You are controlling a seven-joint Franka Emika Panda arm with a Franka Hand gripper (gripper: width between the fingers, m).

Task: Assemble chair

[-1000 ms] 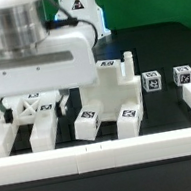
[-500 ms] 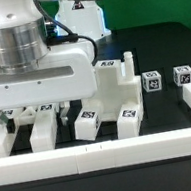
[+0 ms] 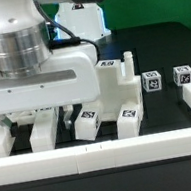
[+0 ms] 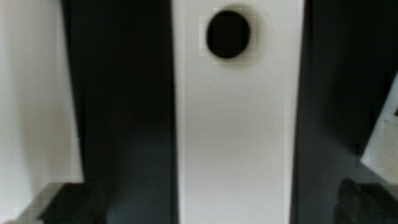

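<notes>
The two-finger gripper (image 4: pixel 210 206) stands released, its jaws spread wide and clasping nothing. In the wrist view a long white plastic square post (image 4: pixel 235 130) with a dark oval hole (image 4: pixel 228 32) in its face runs between the fingers, and a black gap shows along each side of it, so it lies there untouched. Above, the white Franka arm (image 3: pixel 31 85) points its hand straight down, the broad hand body level and the grey wrist cylinder upright over it; in the exterior view the fingers show below this bulk. Compared with a second ago the arm has sunk lower, its hand body now nearer the parts beneath, while the chair parts lie where they were. The landmark is the big chunky white plastic chair piece (image 3: pixel 110 86), tagged and bearing a short upright stub, which stands mid-table. The arm hangs on the exterior view's left of that piece, over a row of white square posts (image 3: pixel 41 133) lying just beside it; which of them sits between the fingers cannot be told. On the exterior view's right of the piece, apart from it, stand two small white tagged blocks (image 3: pixel 152 81). A long low white border rail (image 3: pixel 104 155) runs in front of it on the black table (image 3: pixel 173 115).
</notes>
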